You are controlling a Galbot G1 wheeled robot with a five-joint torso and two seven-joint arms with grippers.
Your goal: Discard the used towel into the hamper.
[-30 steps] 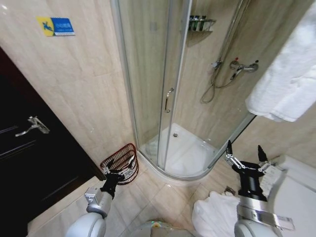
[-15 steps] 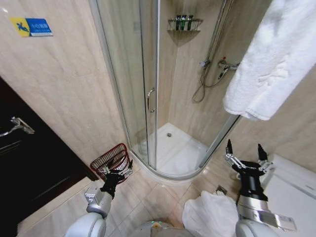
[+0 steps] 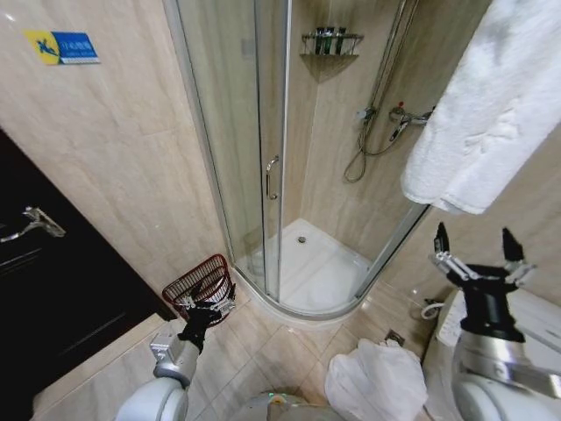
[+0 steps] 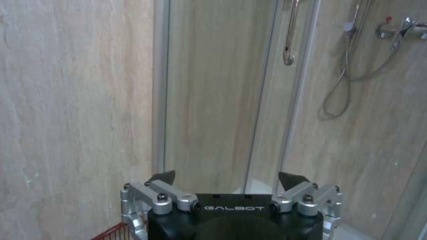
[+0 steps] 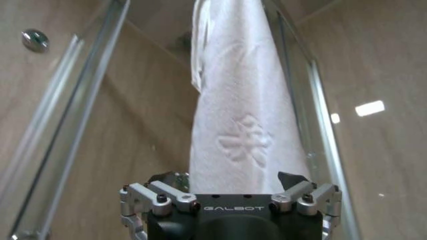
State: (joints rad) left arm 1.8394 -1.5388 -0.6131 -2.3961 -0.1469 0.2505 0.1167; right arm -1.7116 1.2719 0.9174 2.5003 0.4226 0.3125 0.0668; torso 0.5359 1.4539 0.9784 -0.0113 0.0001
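Both jaws wide open, empty. We judge reach step: right gripper (image 3: 477,247) below hanging towel (image 3: 491,105); must rise and clamp. Left gripper (image 3: 209,303) by hamper (image 3: 195,282).

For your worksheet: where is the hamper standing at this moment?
In the head view the hamper stands on the floor at lower left, against the tiled wall beside the shower door, with the open left gripper just in front of it.
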